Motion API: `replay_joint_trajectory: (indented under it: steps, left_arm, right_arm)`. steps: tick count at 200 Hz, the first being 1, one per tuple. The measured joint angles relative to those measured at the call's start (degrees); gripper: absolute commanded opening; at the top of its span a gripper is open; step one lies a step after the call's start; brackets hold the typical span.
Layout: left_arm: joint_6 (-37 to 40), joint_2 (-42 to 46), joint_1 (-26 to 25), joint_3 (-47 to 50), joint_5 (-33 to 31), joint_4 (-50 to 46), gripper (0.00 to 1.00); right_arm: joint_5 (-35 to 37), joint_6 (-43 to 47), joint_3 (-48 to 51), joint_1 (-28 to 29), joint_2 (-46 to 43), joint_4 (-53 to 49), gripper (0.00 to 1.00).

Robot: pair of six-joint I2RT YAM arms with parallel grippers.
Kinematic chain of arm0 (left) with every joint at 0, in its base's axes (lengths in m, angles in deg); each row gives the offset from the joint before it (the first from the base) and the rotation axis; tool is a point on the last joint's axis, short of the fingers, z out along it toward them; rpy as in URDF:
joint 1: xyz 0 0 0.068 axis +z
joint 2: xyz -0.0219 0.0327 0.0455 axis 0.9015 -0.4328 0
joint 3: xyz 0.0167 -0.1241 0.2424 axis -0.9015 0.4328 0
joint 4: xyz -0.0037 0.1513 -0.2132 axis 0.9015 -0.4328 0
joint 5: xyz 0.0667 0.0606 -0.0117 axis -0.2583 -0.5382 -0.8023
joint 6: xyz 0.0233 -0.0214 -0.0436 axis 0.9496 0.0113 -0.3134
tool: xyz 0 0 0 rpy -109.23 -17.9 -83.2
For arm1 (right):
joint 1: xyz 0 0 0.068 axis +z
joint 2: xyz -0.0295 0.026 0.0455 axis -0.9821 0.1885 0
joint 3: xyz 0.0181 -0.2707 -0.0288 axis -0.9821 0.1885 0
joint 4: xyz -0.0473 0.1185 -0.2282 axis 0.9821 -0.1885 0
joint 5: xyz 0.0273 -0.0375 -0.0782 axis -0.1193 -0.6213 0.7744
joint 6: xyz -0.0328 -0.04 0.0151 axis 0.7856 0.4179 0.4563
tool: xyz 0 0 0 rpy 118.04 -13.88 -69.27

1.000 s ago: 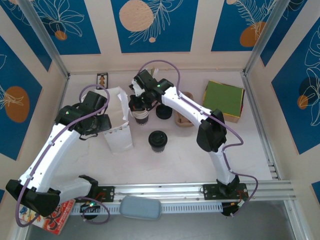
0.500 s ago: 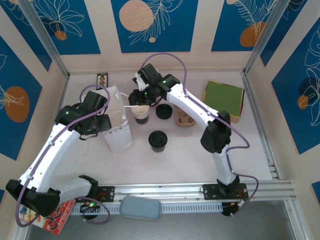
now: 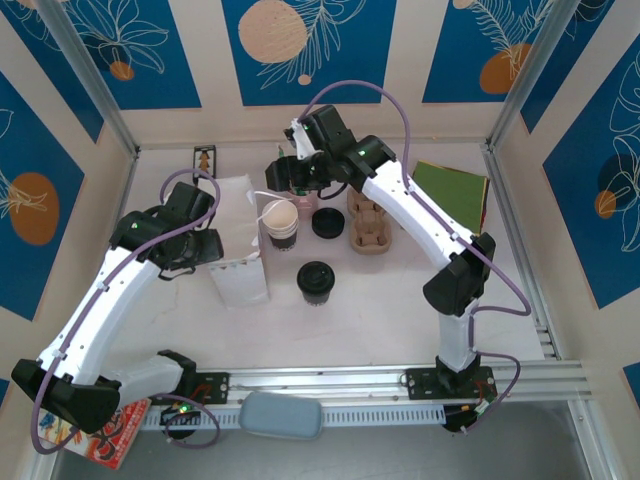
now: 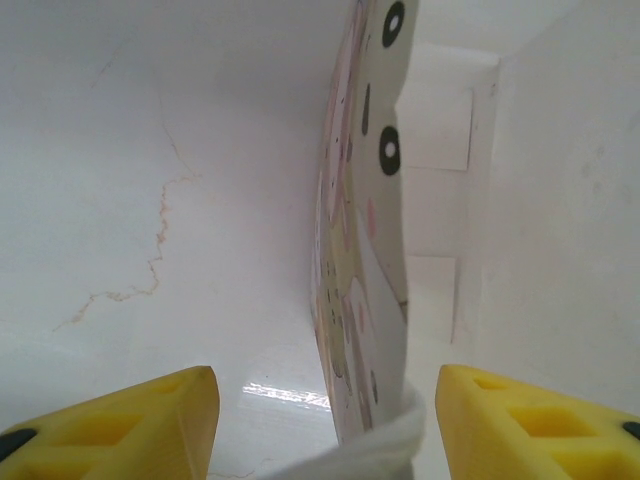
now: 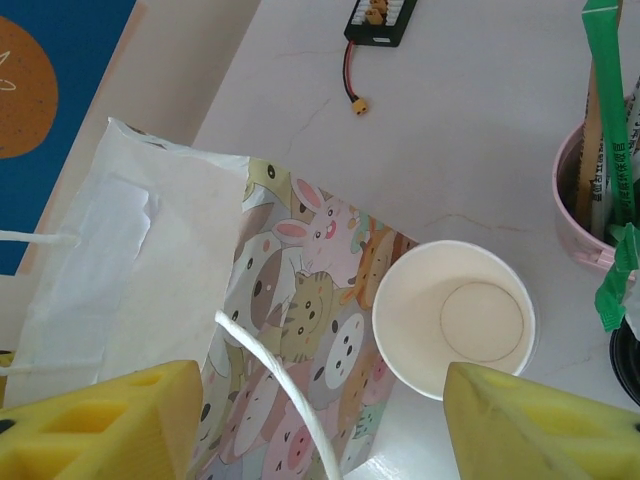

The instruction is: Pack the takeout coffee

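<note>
Nearest to me, the takeout coffee [image 3: 316,281] stands upright on the table [image 3: 380,310], lid on, just to the right of the white bag [image 3: 238,262]. No gripper touches it. A bit farther back, my left gripper [image 4: 325,380] is about half open, with the bag's side wall between its fingers, not pinched. Behind the coffee stands a cup with no lid [image 3: 280,220]. Farthest off, my right gripper [image 5: 322,372] hangs wide open above that cup and the bag's edge, holding nothing.

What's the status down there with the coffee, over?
Left gripper open, straddling paper bag's wall. Right gripper open above lidless cup. Takeout coffee lidded, upright on table, outside bag. Lidless cup crowds bag's side.
</note>
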Motion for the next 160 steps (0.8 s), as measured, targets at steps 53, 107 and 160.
replay_joint_trajectory:
  steps: [53,107,160]
  left_arm:
    - [0.66,0.00,0.02,-2.84,0.59,-0.20,0.68]
    - [3.10,-0.11,0.02,-12.98,1.90,-0.37,0.91]
    - [4.81,-0.85,0.07,-16.94,2.60,0.83,0.88]
  right_arm:
    - [0.04,-0.33,-3.23,0.00,0.28,-0.94,0.79]
    - [1.38,-0.44,-3.50,-1.36,-0.94,-1.20,0.88]
    - [3.15,-1.20,5.44,-5.42,-10.84,-0.26,0.91]
